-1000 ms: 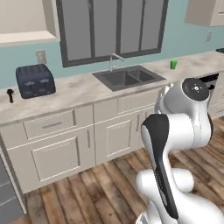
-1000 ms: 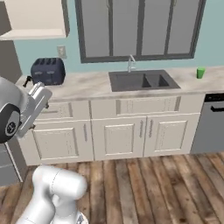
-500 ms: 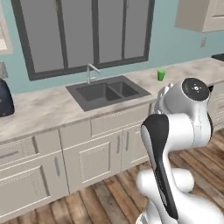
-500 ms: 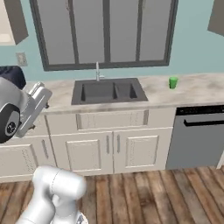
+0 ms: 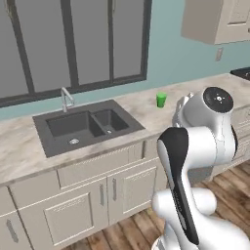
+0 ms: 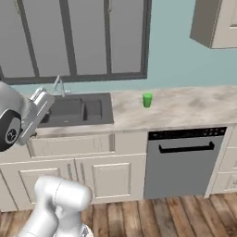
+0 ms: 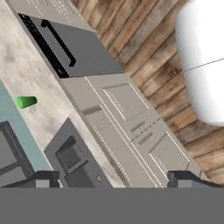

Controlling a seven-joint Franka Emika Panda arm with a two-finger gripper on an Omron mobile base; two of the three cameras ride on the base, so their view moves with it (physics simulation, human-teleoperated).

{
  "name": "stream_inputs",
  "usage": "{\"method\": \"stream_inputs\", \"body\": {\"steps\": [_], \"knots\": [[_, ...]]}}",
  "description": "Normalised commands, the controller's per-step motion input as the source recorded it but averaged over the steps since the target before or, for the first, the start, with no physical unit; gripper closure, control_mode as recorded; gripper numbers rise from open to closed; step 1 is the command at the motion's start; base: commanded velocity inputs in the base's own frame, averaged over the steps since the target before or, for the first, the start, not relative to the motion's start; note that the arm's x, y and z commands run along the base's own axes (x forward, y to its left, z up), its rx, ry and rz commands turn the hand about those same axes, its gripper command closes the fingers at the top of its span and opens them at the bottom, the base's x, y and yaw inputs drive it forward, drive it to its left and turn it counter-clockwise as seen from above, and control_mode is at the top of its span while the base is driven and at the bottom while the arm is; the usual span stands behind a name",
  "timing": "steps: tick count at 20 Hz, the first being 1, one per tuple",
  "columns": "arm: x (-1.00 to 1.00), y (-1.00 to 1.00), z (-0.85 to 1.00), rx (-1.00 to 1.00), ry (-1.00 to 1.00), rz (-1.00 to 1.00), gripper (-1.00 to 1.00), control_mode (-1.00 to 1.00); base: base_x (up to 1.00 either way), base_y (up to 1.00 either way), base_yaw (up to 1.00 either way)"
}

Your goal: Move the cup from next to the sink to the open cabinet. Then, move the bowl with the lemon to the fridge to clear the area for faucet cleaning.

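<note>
The counter (image 6: 194, 109) is pale marbled stone, matte and mottled, running under a dark-framed window (image 5: 73, 44). Set into it is the sink (image 5: 85, 124), a dark grey rectangular double basin with round metal drains, and behind it the faucet (image 5: 66, 99), a slim silver gooseneck. The cup (image 5: 161, 100) is a small bright green tapered tumbler with no handle; it stands upright on the counter to the right of the sink, well apart from the basin edge, its long axis vertical and the wider mouth up. In the hand view the cup (image 7: 26, 102) appears lying sideways, because that camera is rolled. Below the counter are beige panelled cabinet doors (image 5: 73, 215), and further right a grey dishwasher (image 6: 183, 159) with a dark bar handle. A beige wall cabinet (image 6: 215, 23) hangs at upper right. The floor (image 7: 144, 39) is brown wood planks.

The gripper (image 7: 113, 179) has its fingers spread wide, holding nothing, with the two dark fingertips (image 7: 43, 178) far apart.

Compared with a second ago, the whole scene has slid left in both base views: the toaster is gone from sight and the cup sits nearer the middle, so the base has driven rightward along the counter.
</note>
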Motion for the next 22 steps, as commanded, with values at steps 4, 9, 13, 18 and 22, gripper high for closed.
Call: {"method": "stream_inputs", "body": {"steps": [4, 9, 13, 18, 22], "knots": [[0.00, 0.00, 0.00, 0.00, 0.00, 0.00, -1.00, 1.00, 1.00, -1.00, 0.01], [0.00, 0.00, 0.00, 0.00, 0.00, 0.00, -1.00, 1.00, 1.00, -1.00, 0.10], [0.00, 0.00, 0.00, 0.00, 0.00, 0.00, -1.00, 1.00, 0.98, -1.00, 0.13], [0.00, 0.00, 0.00, 0.00, 0.00, 0.00, -1.00, 1.00, 0.37, -1.00, 0.31], [0.00, 0.00, 0.00, 0.00, 0.00, 0.00, -1.00, 1.00, 0.31, -0.68, 0.30]]}}
